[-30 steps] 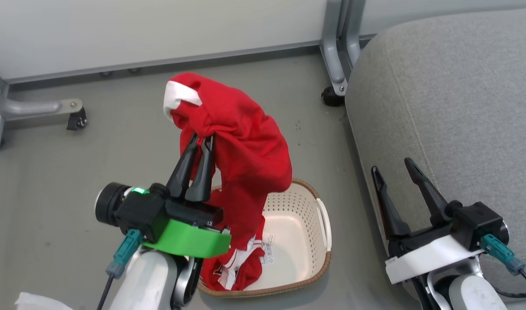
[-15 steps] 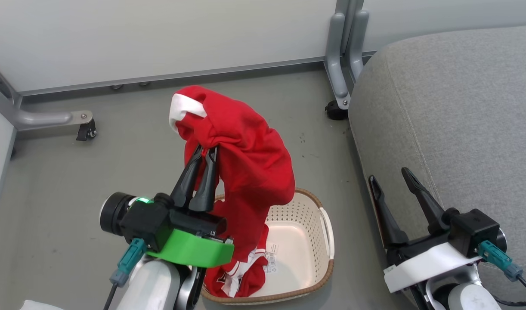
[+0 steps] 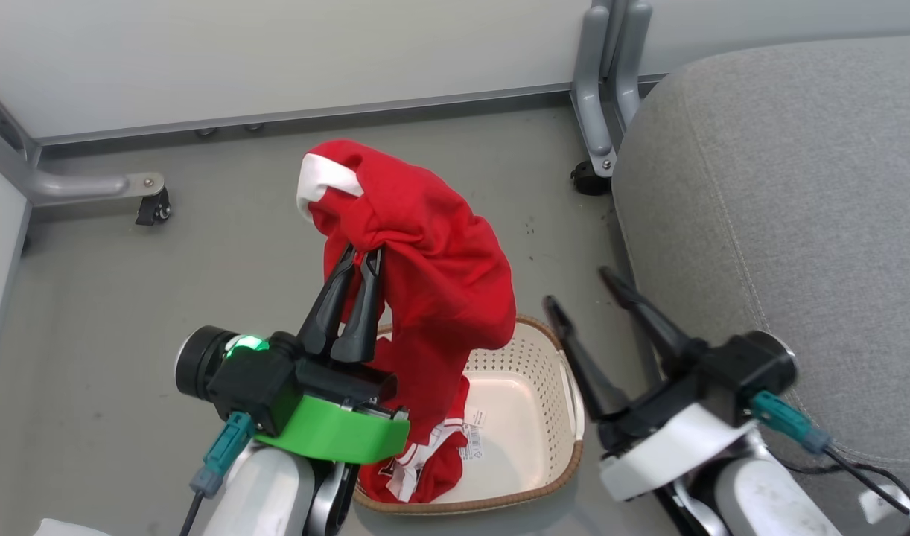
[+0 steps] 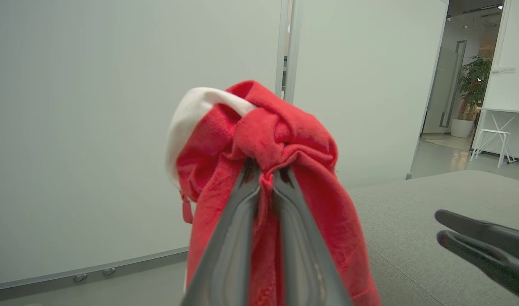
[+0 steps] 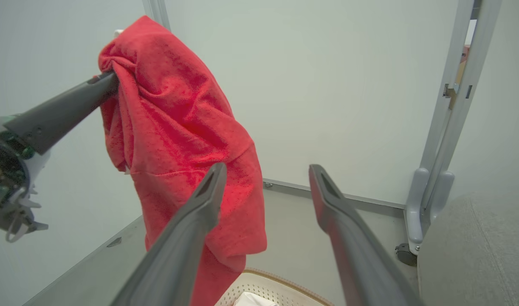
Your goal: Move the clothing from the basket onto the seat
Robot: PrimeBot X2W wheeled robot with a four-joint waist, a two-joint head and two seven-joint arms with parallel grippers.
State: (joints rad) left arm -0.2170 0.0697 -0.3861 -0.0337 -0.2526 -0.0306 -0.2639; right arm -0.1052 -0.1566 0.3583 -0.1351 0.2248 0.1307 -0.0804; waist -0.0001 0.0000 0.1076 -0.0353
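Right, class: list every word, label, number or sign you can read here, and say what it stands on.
No text here can be read.
Paper label on the basket floor: print too small.
Dark mark on the clothing trim: blurred.
Small wall plates in the left wrist view: too small.

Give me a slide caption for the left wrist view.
Left gripper, jaws shut, holds bunched red clothing before the grey seat.

One cream perforated plastic basket [image 3: 518, 357] at six o'clock. One grey woven-fabric seat [image 3: 797, 186] at three. One bundle of red fabric clothing [image 3: 440, 260], garment count unclear. Two pincers: left pincer [image 3: 362, 251], right pincer [image 3: 576, 286]. Two black caster wheels [image 3: 153, 210].
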